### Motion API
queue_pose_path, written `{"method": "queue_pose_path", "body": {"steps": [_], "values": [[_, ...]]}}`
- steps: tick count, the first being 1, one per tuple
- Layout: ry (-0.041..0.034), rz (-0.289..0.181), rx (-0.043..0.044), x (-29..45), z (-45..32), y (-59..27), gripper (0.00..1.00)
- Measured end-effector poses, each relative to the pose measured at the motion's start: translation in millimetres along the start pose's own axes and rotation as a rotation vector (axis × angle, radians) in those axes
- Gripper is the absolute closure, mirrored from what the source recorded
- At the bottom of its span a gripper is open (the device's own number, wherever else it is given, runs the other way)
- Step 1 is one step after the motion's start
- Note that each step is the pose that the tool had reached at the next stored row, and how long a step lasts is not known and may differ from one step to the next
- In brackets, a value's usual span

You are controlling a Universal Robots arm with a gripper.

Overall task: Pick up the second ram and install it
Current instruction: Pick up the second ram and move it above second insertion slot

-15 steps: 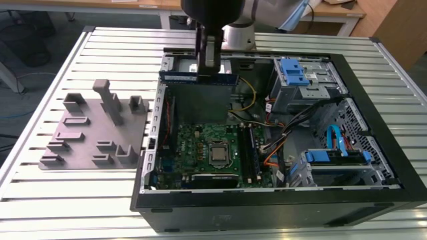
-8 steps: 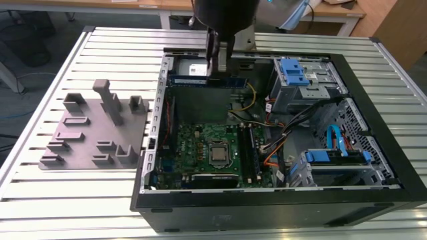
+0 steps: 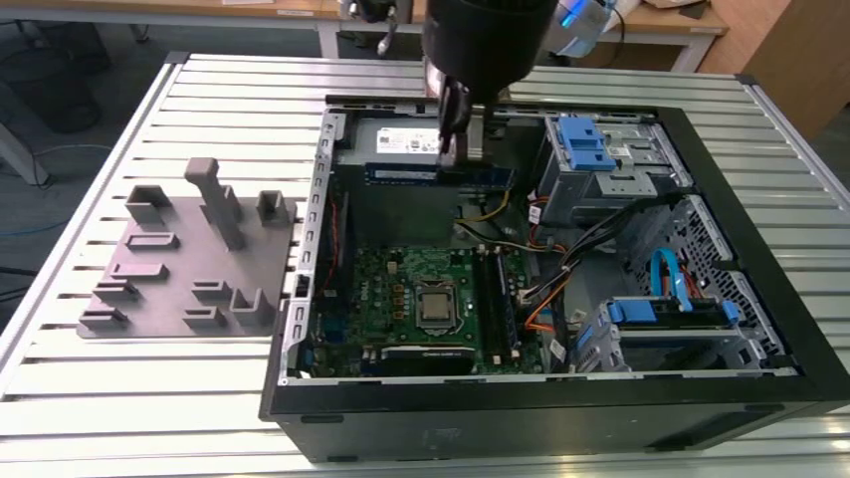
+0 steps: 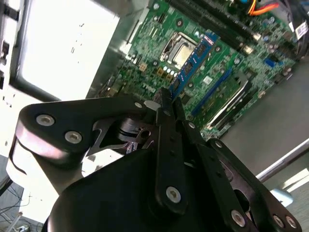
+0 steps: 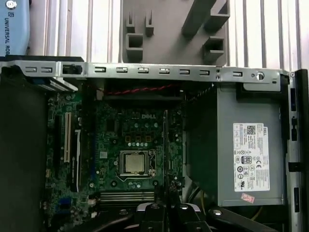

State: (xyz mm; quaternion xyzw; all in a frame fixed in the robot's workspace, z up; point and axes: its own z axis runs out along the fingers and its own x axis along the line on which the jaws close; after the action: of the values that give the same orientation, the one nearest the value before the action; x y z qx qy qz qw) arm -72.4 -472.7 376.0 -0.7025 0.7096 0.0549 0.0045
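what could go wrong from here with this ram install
1. The second ram, clamped in the gripper, lies crosswise to the memory slots in the exterior view. Pushed down at that angle, it likely would not seat and could stress the board.
2. Loose cables run between the ram and the slots, so the stick might snag on them on the way down.

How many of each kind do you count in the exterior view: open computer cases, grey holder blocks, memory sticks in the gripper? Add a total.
computer case: 1
grey holder block: 1
memory stick, held in the gripper: 1
Total: 3
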Motion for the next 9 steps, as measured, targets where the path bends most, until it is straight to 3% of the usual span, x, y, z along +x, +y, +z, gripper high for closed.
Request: {"method": "queue_pose_path", "body": {"steps": [6, 9], "values": [[0.0001, 0.0, -0.0001, 1.3, 9.6, -16.9, 0.86], [0.0004, 0.0, -0.0002, 5.0, 14.3, -21.5, 0.86]]}}
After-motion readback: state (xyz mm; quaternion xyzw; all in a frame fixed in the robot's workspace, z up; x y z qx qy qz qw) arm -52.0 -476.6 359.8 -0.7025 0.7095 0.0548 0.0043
